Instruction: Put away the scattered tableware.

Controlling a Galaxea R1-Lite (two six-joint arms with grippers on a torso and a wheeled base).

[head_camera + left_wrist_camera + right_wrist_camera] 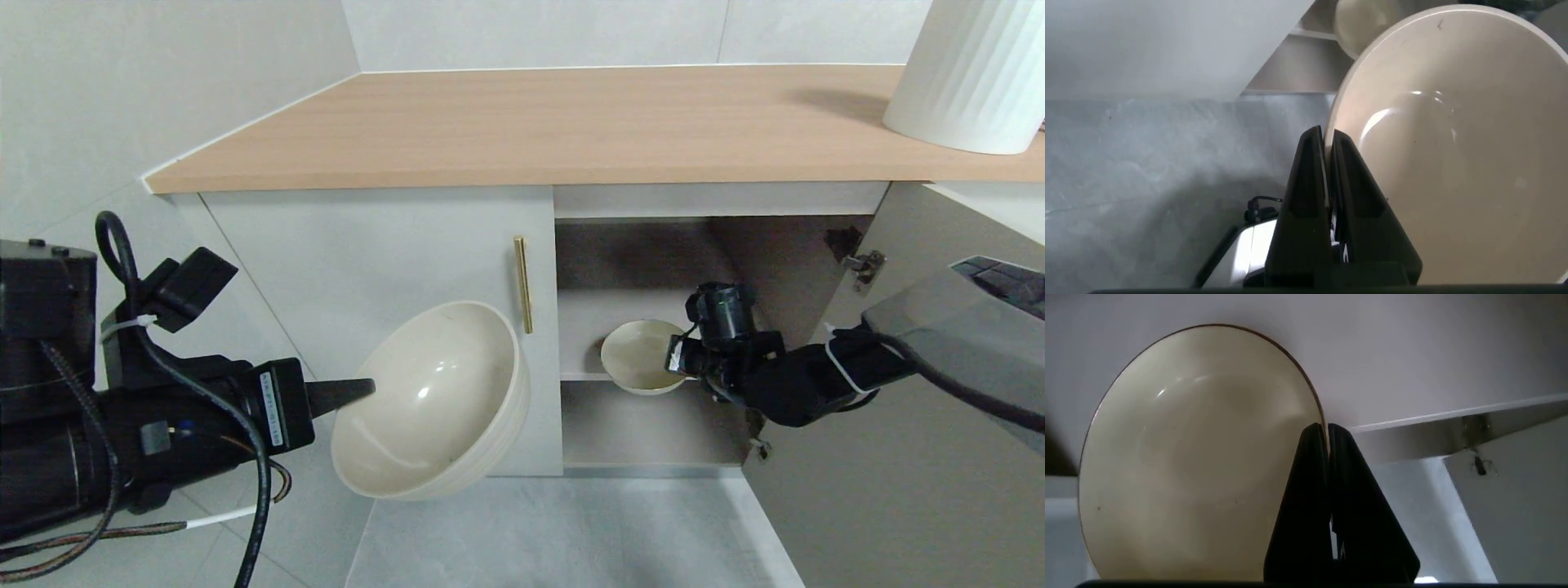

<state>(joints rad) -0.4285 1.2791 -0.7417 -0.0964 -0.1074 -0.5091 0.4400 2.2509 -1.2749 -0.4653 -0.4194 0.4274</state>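
Gripping a small bowl (641, 357) at the cabinet shelf (581, 336), the right hand (677, 358) seems near storing it; the left hand (362, 387) clamps a large bowl (433, 400) outside, unstored.

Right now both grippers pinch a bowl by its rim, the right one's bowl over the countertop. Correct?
Wrong place. The right gripper holds its small bowl inside the open cabinet, at the shelf, not over the countertop; the head view shows it.

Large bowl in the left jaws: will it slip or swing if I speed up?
Likely rigid: the large bowl looks like glazed ceramic or hard plastic. Its glossy surface, pinched only at the rim, could slip or pivot. Probably breakable over the tiled floor.
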